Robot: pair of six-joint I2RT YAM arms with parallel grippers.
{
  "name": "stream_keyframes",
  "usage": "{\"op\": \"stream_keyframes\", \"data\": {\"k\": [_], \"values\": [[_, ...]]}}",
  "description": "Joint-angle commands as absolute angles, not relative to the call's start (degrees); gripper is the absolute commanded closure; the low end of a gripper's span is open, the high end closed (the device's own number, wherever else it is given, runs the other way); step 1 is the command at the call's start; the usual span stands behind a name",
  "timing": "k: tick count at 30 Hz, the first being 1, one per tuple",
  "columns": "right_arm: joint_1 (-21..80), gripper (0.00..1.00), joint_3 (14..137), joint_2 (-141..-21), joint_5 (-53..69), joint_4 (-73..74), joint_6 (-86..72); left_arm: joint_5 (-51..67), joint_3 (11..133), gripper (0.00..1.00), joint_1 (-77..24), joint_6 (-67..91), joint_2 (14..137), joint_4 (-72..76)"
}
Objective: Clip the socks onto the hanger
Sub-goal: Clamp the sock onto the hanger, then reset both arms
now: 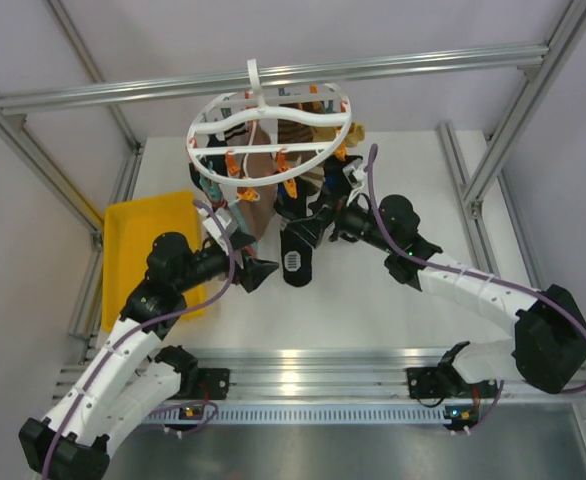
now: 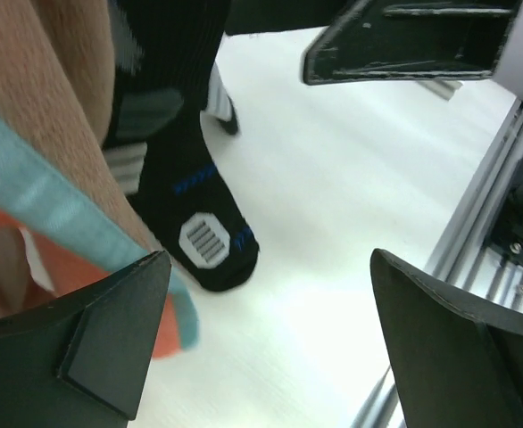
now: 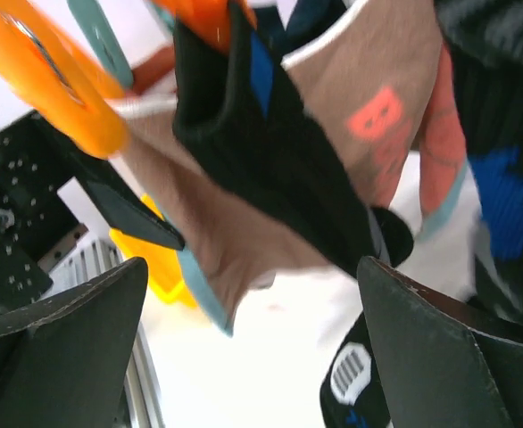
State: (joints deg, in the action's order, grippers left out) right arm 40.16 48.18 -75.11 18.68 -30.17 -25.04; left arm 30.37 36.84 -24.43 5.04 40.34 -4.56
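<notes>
The round white hanger [image 1: 273, 125] with orange and teal clips hangs from the top rail. Several socks hang from its clips: a brown sock with light-blue edging [image 1: 258, 195], a dark sock with a white patch [image 1: 295, 255] and a striped one at the back right [image 1: 348, 135]. My left gripper [image 1: 256, 275] is open and empty, low beside the brown sock [image 2: 47, 178] and left of the dark sock [image 2: 190, 223]. My right gripper [image 1: 313, 222] is open just below the hanging socks; the brown sock [image 3: 235, 232] and a dark sock [image 3: 270, 152] hang above its jaws.
A yellow tray [image 1: 138, 250] lies at the table's left edge, behind my left arm. Aluminium frame rails run along the front edge [image 1: 323, 365] and the right side [image 1: 463, 180]. An orange clip [image 3: 47, 80] shows close in the right wrist view.
</notes>
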Motion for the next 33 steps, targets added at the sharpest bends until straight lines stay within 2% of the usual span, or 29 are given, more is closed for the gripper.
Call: {"op": "stream_keyframes", "data": {"k": [1,9,14,20,33], "values": [[39.8,0.00,46.5,-70.7,22.8,-30.0,-22.5,27.9,42.2,0.02,-24.6,5.9,39.6,-18.8],[43.6,0.00,41.7,-59.1,22.5,-16.7,-12.8,14.8,52.5,0.02,-24.6,4.5,43.1,-37.8],[43.2,0.00,41.8,-47.0,13.9,1.3,-6.0,11.6,60.1,0.02,-23.0,0.5,46.1,-47.9],[34.8,0.00,43.5,-36.1,13.9,15.8,-1.9,8.0,64.9,0.02,-21.5,-7.5,44.0,-56.8],[21.6,0.00,49.1,-25.8,14.1,22.2,0.4,-1.8,65.7,0.02,-10.8,-14.6,33.2,-59.3]]}}
